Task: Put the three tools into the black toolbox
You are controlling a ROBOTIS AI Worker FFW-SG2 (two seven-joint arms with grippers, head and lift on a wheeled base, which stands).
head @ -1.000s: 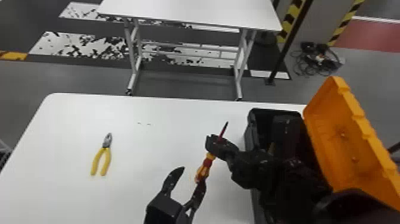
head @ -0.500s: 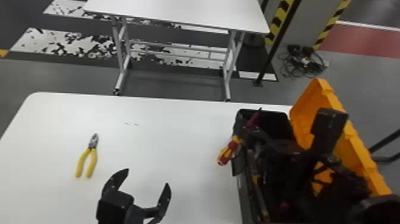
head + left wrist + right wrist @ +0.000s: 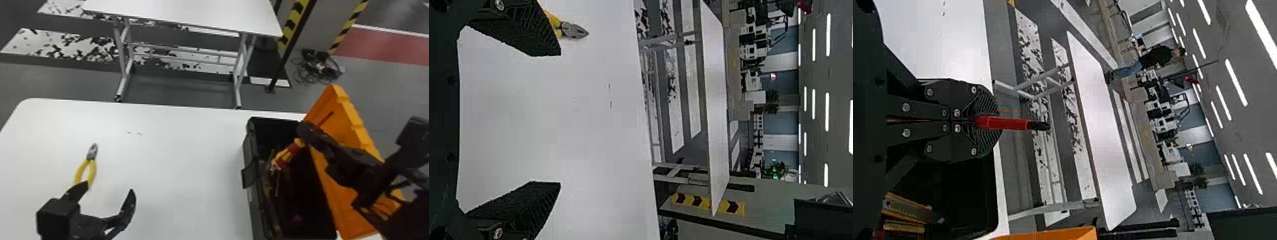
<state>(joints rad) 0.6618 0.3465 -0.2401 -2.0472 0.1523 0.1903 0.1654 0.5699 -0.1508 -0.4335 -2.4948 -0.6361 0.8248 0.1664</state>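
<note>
Right pincer: its fingertips (image 3: 304,131) are closed together on the screwdriver's shaft, above the toolbox's far end.
Screwdriver (image 3: 287,154): clamped in the right pincer, tilted; the red-and-yellow handle slants down toward the box's interior, and the thin shaft sticks up past the fingers. Whether the handle touches anything inside I cannot tell.
Black toolbox (image 3: 252,140): open, below the right pincer; its orange lid (image 3: 346,131) stands back just beside that arm.
Box contents: under the right pincer lies a long yellow-edged item (image 3: 905,207), perhaps a tool already put away; what it is I cannot tell.
Left pincer (image 3: 109,187): well apart from the right one, above the white table (image 3: 178,153); its fingers are spread wide with nothing between them.
Pliers (image 3: 85,172): on the table, just beyond one finger of the left pincer, which overlaps the yellow handle ends in the head view; contact I cannot tell.
Change: a second ago the screwdriver was over the table, its handle beside the left pincer; the right pincer has since carried it over the opening, while the left has moved toward the pliers.
Meaning: the screwdriver looks ready to be lowered and released, though its slant could catch the rim. The pliers remain, likely the left pincer's next pick.
</note>
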